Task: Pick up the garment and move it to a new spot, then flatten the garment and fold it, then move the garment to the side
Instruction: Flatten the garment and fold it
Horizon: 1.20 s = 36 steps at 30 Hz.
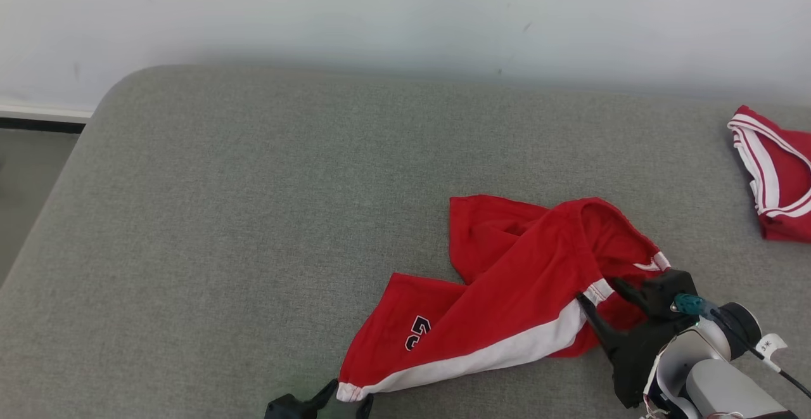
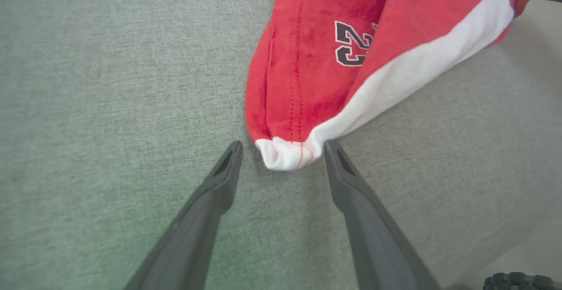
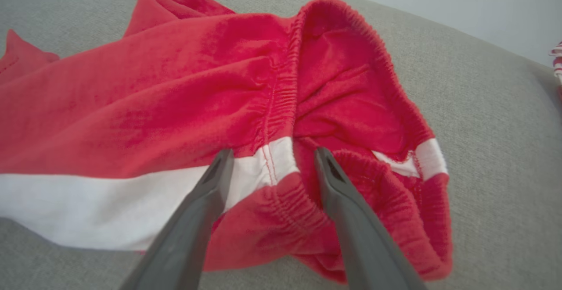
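two spread grippers address the red shorts [image 1: 519, 267], near right on the cushion [image 1: 253, 216]: left gripper [image 2: 283, 145] at the hem corner [image 2: 285, 157], right gripper [image 3: 273, 151] at the waistband [image 3: 281, 105]. we judge the cloth light, limp, best pinched there.

Red white-striped shorts [image 1: 507, 292] lie crumpled on couch.

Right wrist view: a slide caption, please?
Open right end effector straddling the waistband of the red shorts on a grey cushion.
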{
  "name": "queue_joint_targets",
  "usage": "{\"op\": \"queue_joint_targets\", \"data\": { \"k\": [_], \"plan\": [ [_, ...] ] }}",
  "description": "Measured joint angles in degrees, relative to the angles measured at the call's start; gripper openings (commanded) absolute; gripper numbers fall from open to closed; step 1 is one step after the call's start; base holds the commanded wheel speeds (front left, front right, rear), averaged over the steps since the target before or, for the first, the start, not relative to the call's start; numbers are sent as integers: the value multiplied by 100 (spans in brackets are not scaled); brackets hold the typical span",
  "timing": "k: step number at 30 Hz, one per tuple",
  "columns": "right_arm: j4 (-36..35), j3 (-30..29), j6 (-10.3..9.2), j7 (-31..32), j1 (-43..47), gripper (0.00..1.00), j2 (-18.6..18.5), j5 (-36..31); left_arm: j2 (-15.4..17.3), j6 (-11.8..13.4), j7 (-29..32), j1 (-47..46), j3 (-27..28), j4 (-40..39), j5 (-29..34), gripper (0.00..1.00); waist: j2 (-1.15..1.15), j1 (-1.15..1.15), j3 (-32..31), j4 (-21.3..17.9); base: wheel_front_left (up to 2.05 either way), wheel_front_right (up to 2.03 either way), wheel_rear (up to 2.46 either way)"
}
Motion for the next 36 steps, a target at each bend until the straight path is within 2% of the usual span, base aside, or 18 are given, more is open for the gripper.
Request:
{"op": "queue_joint_targets", "data": {
  "k": [1, 2, 7, 11, 18, 22, 29, 33, 34, 36],
  "plan": [
    [11, 48, 0, 29, -33, 15, -15, 48, -13, 0, 0, -37, -33, 43, -25, 13, 1, 0, 15, 7, 0, 0, 0],
    [20, 94, 0, 29, -59, 0, -27, 85, -25, 0, 0, -80, -67, 91, -56, 0, 0, 0, 27, 12, 0, 0, 0],
    [-40, 298, 0, -186, -112, 0, -82, 222, -57, 0, 0, -160, -99, 122, -282, 0, 0, 0, 21, 13, 0, 0, 0],
    [-188, 393, 0, -495, -92, 0, -114, 347, -23, 0, 0, -115, 127, -169, -328, 0, 0, 0, -59, -10, 0, 0, 0],
    [-557, 118, 0, -899, -29, 0, -140, 750, 246, 0, 0, -30, 770, -768, -247, 0, 0, -1, -224, -127, 0, 0, 0],
    [-742, -70, 0, -944, -217, 0, -162, 859, 428, 0, 0, -316, 910, -983, -201, 0, 0, -1, -248, -218, 0, 0, 0],
    [-1106, -499, 0, -740, -1250, 0, -44, 1410, 1035, -1, 233, -2001, 494, -1214, -252, 0, 0, -1, -18, -382, 0, 0, 0],
    [-1120, -689, 0, -446, -2197, 0, 32, 1612, 1284, 0, 657, -3380, 260, -1312, -609, 0, 0, -1, 314, -447, 0, 0, 0],
    [-1053, -727, 0, -254, -2776, 0, 85, 1659, 1391, -1, 851, -4068, 156, -1279, -753, 0, 1, 0, 516, -474, 0, 0, 0],
    [-943, -775, 0, -79, -3411, 0, 178, 1717, 1475, -1, 1050, -4754, 48, -1184, -961, 0, 0, 0, 732, -499, 0, 0, 0]
  ]
}}
